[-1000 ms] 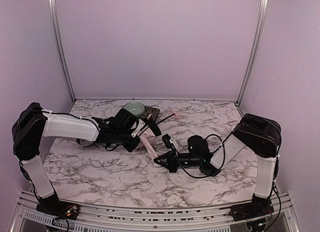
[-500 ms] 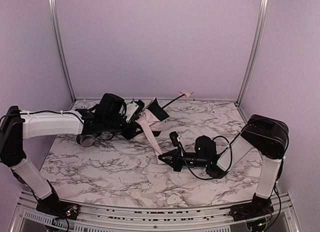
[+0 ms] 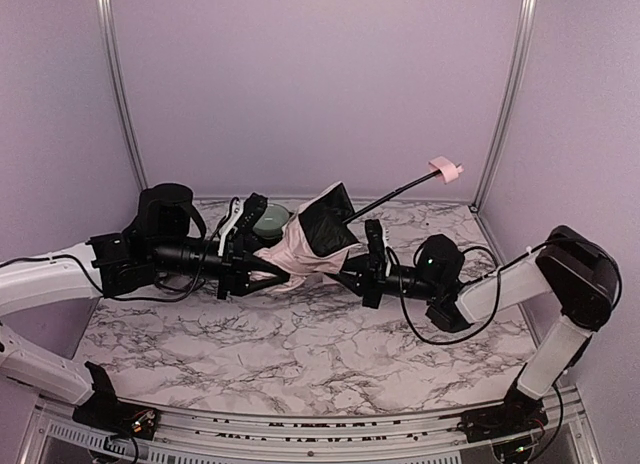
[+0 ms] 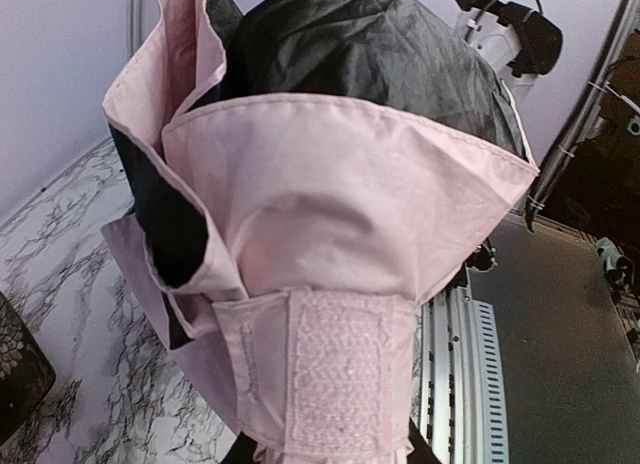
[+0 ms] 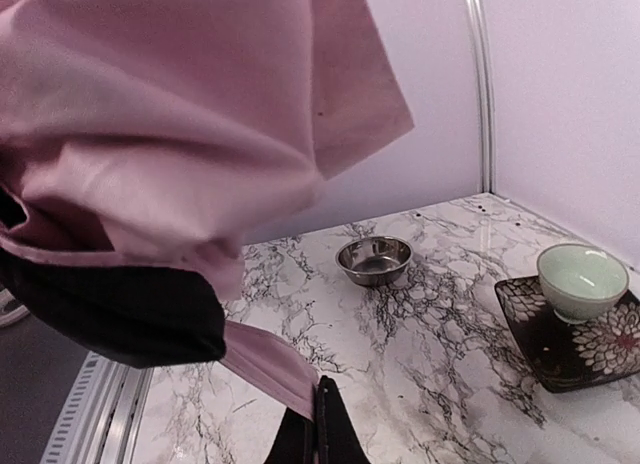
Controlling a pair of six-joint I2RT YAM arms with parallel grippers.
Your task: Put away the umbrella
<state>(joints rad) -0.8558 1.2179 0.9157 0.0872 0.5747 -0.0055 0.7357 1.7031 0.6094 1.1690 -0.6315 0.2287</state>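
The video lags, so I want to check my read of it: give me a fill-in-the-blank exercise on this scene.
The pale pink folding umbrella has a ____ lining.
The ceramic bowl on the dark floral square plate is pale ____.
The small shiny steel bowl holds ____.
Missing words: black; green; nothing.

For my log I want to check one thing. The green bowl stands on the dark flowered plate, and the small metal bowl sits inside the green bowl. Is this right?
Not quite. The metal bowl is not inside the green bowl. It stands alone on the table, apart from the plate, as the right wrist view shows. The green bowl does stand on the dark flowered plate.
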